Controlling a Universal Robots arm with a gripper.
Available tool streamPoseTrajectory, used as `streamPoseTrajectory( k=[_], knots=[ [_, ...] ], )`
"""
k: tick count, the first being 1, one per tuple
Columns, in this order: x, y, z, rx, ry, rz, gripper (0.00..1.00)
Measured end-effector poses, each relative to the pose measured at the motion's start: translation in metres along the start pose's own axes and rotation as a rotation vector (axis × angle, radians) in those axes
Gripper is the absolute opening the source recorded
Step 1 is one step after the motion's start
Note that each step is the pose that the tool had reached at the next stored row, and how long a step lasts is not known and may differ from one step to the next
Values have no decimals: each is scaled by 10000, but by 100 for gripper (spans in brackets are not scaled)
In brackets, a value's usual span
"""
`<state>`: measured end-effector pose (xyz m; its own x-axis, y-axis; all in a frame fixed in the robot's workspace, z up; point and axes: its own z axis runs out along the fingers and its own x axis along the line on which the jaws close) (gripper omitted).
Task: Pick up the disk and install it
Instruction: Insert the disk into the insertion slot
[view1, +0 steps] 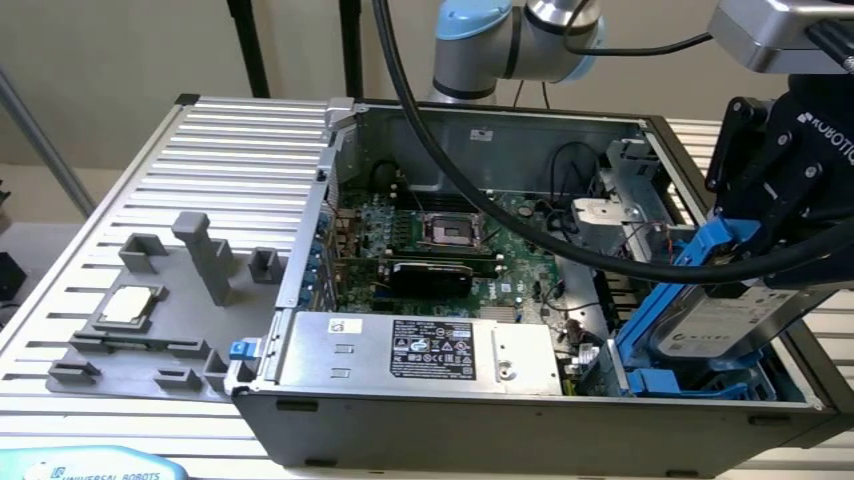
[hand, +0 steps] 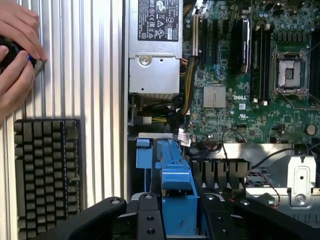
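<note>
One end effector (hand: 181, 216) pinches the disk (view1: 721, 322) above the case (view1: 534, 425) on a ribbed metal table (view1: 227, 150).

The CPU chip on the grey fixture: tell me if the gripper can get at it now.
Probably not. The gripper is shut on the disk at the drive bay on the exterior view's right. The CPU chip lies uncovered on its fixture; only the full gripper stands in the way.
</note>
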<state>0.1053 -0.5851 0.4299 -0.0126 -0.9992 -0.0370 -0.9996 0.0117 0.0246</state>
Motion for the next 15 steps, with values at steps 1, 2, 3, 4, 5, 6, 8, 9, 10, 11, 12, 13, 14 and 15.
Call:
streamPoseTrajectory(
  k=[1, 2, 3, 4, 5, 6, 8, 9, 10, 11, 12, 13, 14, 15],
  knots=[
    [0, 0, 7, -1, -2, -18, 33],
    [0, 0, 14, -2, -5, -40, 33],
    [1, 0, 22, -2, -8, -62, 33],
    [1, 0, 29, -3, -11, -88, 33],
    [1, 0, 36, -5, -13, -115, 33],
    [2, 0, 44, -6, -17, -142, 33],
    [2, -1, 59, -8, -25, -194, 33],
    [2, -1, 67, -9, -29, -222, 33],
    [3, -1, 76, -10, -35, -247, 33],
    [3, -1, 83, -11, -39, -271, 33],
    [4, -2, 92, -12, -47, -296, 33],
    [4, -2, 101, -13, -56, -321, 33],
    [4, -2, 109, -13, -64, -345, 33],
    [4, -2, 118, -14, -74, -371, 33]
  ],
)
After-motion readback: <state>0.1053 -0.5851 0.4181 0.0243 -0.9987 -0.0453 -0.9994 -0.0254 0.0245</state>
